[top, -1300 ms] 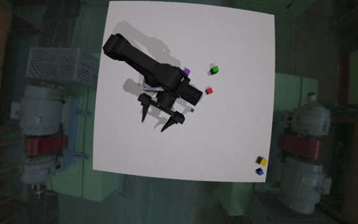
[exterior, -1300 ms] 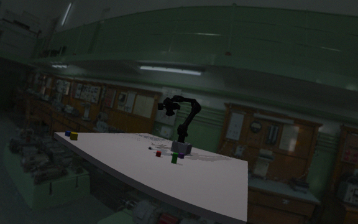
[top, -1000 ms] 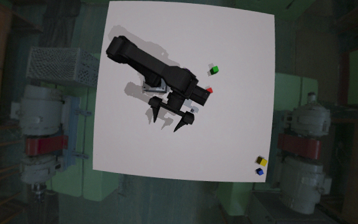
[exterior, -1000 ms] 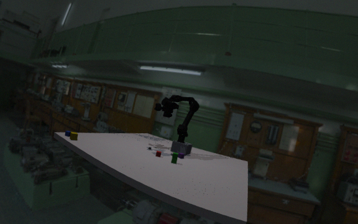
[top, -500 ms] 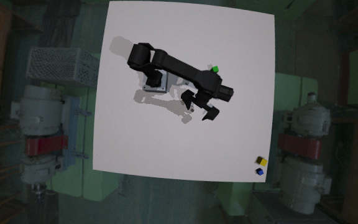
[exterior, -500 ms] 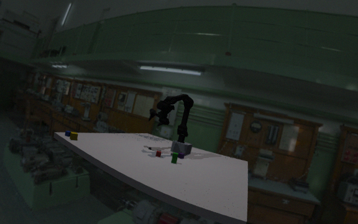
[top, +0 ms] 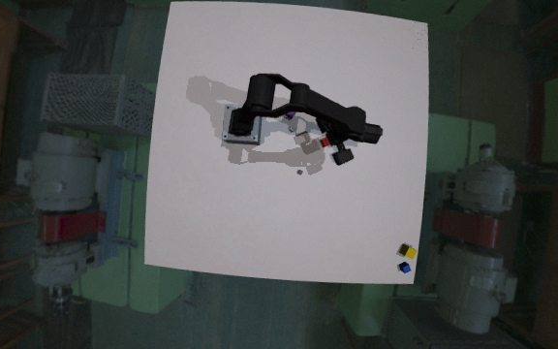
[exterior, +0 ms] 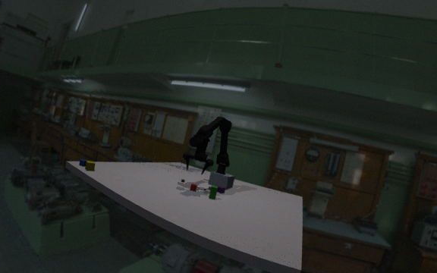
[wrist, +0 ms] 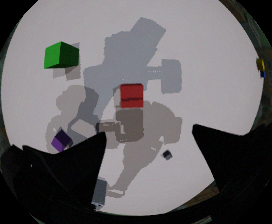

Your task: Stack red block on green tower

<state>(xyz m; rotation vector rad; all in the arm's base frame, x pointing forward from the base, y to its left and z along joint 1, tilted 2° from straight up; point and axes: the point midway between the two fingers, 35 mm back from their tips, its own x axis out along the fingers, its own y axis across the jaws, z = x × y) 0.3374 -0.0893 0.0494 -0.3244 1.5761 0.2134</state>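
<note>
In the wrist view, left to right: the green tower (wrist: 60, 54) stands at upper left, a purple block (wrist: 60, 141) lies below it near one dark finger (wrist: 67, 163), and the red block (wrist: 131, 95) sits on the white tabletop (wrist: 207, 36) near the middle, apart from the tower. The gripper (wrist: 149, 152) hangs above it, spread wide and holding nothing. A yellow block (top: 407, 251) and a blue block (top: 405, 267) sit at one tabletop corner.

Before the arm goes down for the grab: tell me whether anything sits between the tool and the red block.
Nothing visible does. The open tool hangs above the red block, with bare table between. The purple block and green tower sit off to one side.
</note>
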